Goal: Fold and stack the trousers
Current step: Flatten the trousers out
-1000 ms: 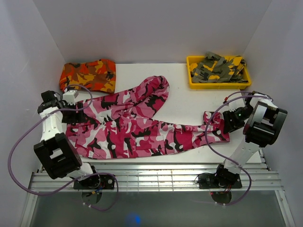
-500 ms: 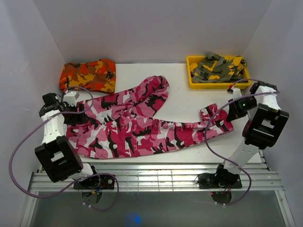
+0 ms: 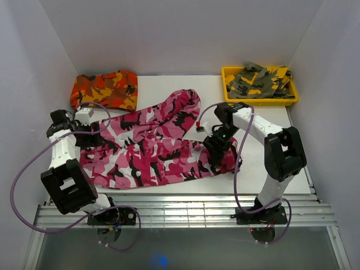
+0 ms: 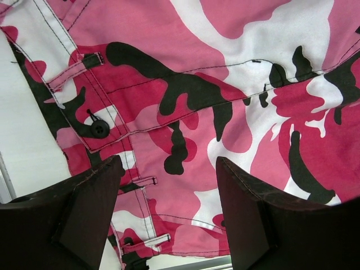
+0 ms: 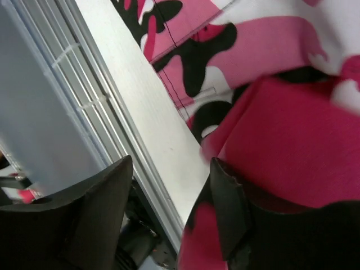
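Observation:
The pink, magenta, white and black camouflage trousers [image 3: 152,152] lie spread across the table, waist at the left, one leg angled to the back middle. The near leg's end is bunched back on itself at the right. My left gripper [image 3: 84,138] hovers open over the waist; its view shows the button, belt loops [image 4: 140,181] and fabric [image 4: 185,56] between the fingers [image 4: 167,163]. My right gripper [image 3: 216,143] moves above the doubled leg end. Its jaws [image 5: 171,163] stand apart over bare table, with red-pink fabric [image 5: 281,112] draped against the right finger.
Folded orange-red camouflage trousers [image 3: 104,89] lie at the back left. A yellow bin [image 3: 247,102] at the back right holds olive-grey camouflage trousers [image 3: 260,81]. A metal rail [image 3: 185,202] runs along the table's near edge, also in the right wrist view [image 5: 84,84].
My right arm has swung from the far right toward the middle, bringing the near leg's end with it, so that leg is now shorter and doubled. The left arm has barely moved.

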`<state>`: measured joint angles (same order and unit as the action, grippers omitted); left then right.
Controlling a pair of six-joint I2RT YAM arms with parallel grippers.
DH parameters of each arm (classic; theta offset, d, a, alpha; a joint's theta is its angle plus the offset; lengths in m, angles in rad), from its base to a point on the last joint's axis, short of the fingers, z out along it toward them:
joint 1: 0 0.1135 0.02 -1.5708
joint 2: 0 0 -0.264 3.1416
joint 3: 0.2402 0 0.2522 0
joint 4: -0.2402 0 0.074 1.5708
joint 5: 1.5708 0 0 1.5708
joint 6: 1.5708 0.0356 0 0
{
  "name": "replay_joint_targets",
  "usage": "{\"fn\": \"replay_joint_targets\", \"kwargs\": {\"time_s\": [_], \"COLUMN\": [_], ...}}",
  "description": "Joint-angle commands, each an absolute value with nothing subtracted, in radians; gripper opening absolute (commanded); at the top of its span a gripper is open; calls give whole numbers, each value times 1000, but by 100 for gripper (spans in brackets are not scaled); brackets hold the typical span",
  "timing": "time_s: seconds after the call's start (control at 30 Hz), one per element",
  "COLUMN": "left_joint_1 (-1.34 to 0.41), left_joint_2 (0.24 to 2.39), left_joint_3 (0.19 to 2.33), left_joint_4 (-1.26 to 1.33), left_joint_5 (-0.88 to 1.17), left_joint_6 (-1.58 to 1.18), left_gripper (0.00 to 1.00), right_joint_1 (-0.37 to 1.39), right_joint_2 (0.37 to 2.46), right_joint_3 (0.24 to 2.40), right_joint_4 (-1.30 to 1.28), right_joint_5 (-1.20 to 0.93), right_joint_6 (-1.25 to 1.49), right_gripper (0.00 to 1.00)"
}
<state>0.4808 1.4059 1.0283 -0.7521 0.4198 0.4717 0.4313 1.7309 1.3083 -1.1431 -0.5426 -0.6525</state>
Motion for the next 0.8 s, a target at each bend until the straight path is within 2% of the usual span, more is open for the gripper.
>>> {"fn": "replay_joint_targets", "kwargs": {"time_s": [0.0,0.07,0.13,0.17,0.33,0.37,0.43,0.47,0.53,0.6,0.7,0.73,0.77], "left_joint_1": [480,480,480,480,480,480,480,480,480,480,480,480,480], "left_joint_2": [1393,1390,1390,1391,1400,1402,1407,1410,1414,1419,1417,1417,1414], "left_joint_3": [1066,1060,1057,1055,1061,1063,1069,1071,1071,1066,1055,1046,1040], "left_joint_4": [-759,-761,-762,-762,-759,-759,-759,-758,-753,-747,-738,-735,-733], "left_joint_5": [423,433,437,440,442,442,445,445,445,443,445,446,443], "left_joint_6": [482,477,474,474,477,476,474,474,468,465,457,457,459], "left_gripper": [79,79,79,79,79,79,79,79,79,79,79,79,79], "right_joint_1": [443,393,348,301,170,132,97,81,80,80,78,80,80], "right_joint_2": [1733,1730,1720,1703,1622,1600,1589,1589,1591,1604,1666,1672,1664], "right_joint_3": [1372,1416,1463,1471,1401,1379,1335,1298,1267,1238,1239,1236,1232], "right_joint_4": [-1131,-1129,-1129,-1131,-1160,-1163,-1184,-1193,-1177,-1155,-1144,-1135,-1115], "right_joint_5": [-606,-601,-606,-607,-520,-462,-428,-414,-414,-433,-475,-486,-521], "right_joint_6": [-571,-554,-546,-546,-601,-615,-650,-658,-626,-586,-532,-522,-514], "right_gripper": [71,85,92,93,84,75,68,61,61,66,67,65,58]}}
